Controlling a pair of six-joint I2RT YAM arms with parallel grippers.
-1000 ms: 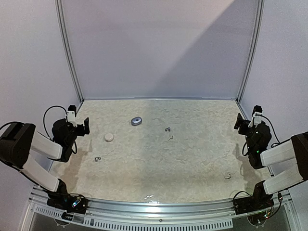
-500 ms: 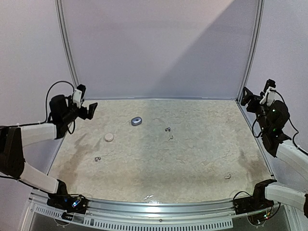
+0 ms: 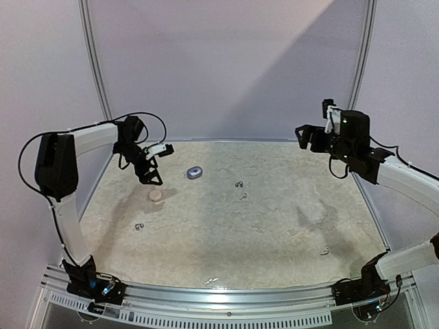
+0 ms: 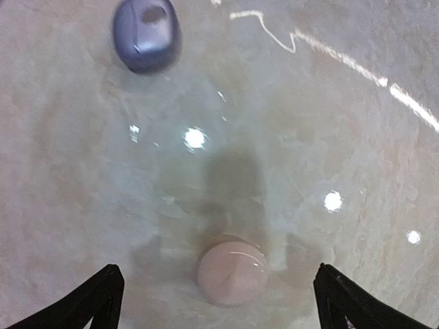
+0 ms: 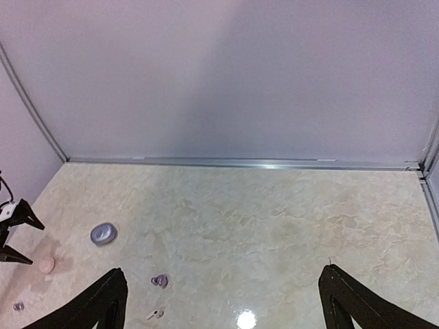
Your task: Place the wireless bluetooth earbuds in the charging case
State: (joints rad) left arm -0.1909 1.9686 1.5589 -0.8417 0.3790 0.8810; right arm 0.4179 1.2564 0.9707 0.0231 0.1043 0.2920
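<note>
Now both the left gripper (image 3: 156, 164) and right gripper (image 3: 306, 136) gape wide, empty; the left, above the round pale-pink plastic case (image 4: 232, 269), should centre squarely before closing.

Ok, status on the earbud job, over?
Both open and empty: left pincer over pink case, right pincer raised at right. Four earbuds loose on table. No obstruction seen.

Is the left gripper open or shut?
Open. The left gripper shows fingertips wide apart in its wrist view, the round pinkish case lying untouched between them.
</note>
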